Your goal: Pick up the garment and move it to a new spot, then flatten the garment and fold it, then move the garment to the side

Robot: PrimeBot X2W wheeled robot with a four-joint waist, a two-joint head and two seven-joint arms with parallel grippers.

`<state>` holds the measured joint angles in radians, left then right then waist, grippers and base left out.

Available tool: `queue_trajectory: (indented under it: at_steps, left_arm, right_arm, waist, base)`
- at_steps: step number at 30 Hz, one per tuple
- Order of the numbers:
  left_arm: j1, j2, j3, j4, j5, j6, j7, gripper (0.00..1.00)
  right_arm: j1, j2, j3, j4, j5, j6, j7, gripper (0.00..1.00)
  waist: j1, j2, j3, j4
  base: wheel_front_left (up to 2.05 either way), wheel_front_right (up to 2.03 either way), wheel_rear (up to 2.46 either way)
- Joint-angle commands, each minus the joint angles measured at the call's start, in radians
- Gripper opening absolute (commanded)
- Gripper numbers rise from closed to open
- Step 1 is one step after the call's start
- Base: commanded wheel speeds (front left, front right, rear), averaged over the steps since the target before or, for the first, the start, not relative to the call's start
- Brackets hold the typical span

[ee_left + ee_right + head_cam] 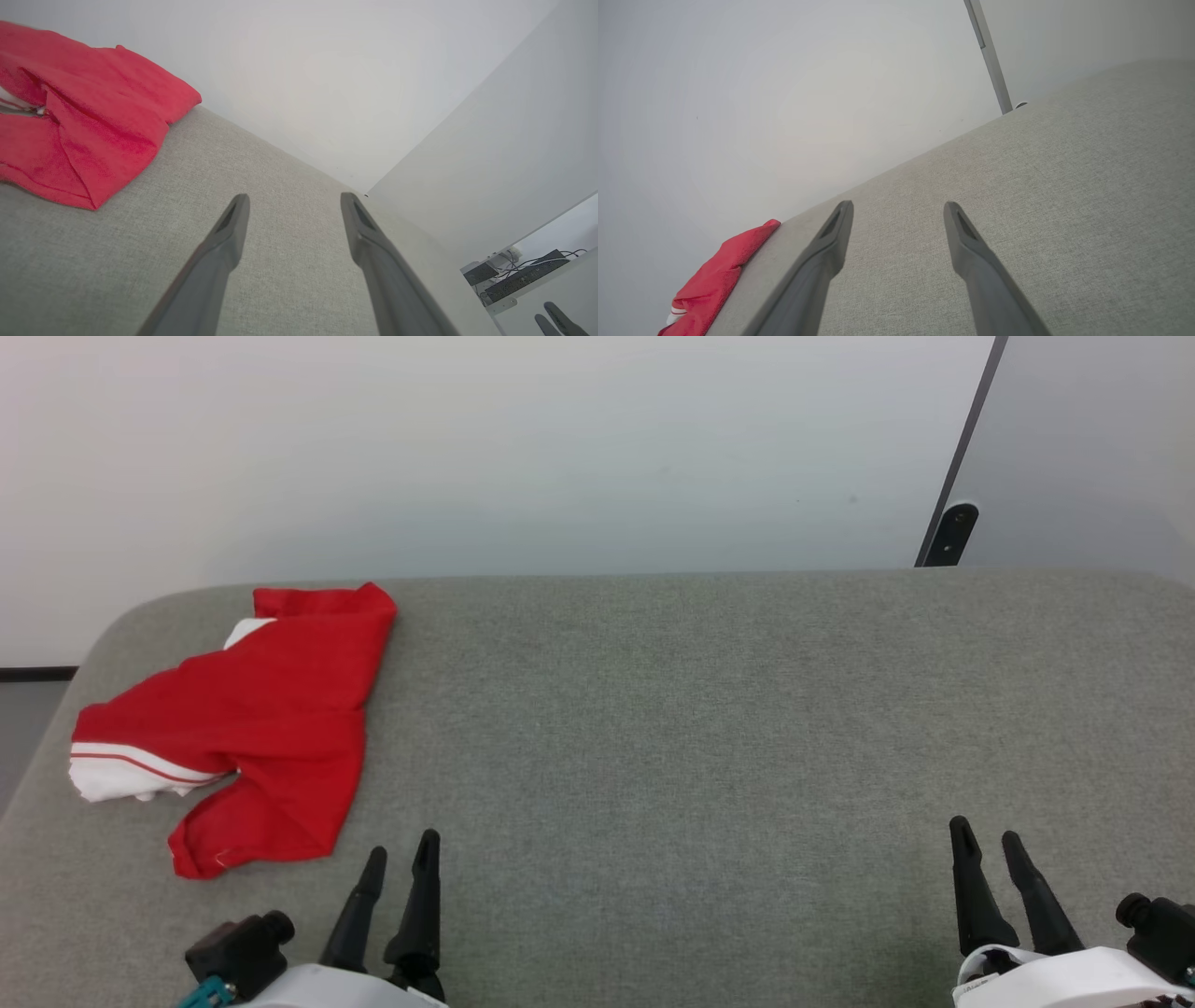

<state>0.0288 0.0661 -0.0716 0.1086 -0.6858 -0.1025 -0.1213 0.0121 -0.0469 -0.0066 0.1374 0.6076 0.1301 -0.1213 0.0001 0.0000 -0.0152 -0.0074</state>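
The garment (252, 719) lies crumpled at the far left of the grey fabric surface (700, 728), red with a white striped sleeve poking out at its left. My left gripper (401, 847) rests open at the lower left, just below and right of the garment's near edge, not touching it. In the left wrist view the garment (88, 116) lies to the upper left of the open fingers (229, 233). My right gripper (988, 833) stands open at the lower right, far from the cloth. The right wrist view shows the garment (719, 275) small at the lower left.
A white wall runs behind the surface, with a dark vertical post (952, 523) and grey panel at the back right. The surface's left edge drops off beside the garment. A shelf with cables and electronics (518, 275) appears at the left wrist view's lower right.
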Motion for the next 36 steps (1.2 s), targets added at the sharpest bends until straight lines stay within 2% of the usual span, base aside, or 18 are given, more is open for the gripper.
queue_trajectory:
  at_steps: [1,17,36]
  left_arm:
    - [0.004,0.009,0.001,-0.021,0.040,-0.005,-0.010,1.00]
    - [0.047,0.040,-0.010,-0.068,0.228,-0.025,-0.051,1.00]
    - [0.078,0.070,-0.025,-0.141,0.411,-0.029,-0.094,1.00]
  right_arm:
    - [0.003,-0.003,-0.005,-0.017,-0.045,0.001,-0.010,1.00]
    - [0.039,-0.004,-0.022,-0.014,-0.249,0.001,-0.051,1.00]
    - [0.069,-0.004,-0.028,-0.024,-0.400,0.001,-0.093,1.00]
  waist:
    - [-0.0001,0.0000,-0.002,0.000]
    - [-0.0001,0.0000,-0.033,-0.004]
    - [-0.0001,0.0000,-0.051,-0.002]
  base:
    - [0.00,0.00,0.00]
    - [0.00,0.00,0.00]
    - [0.00,0.00,0.00]
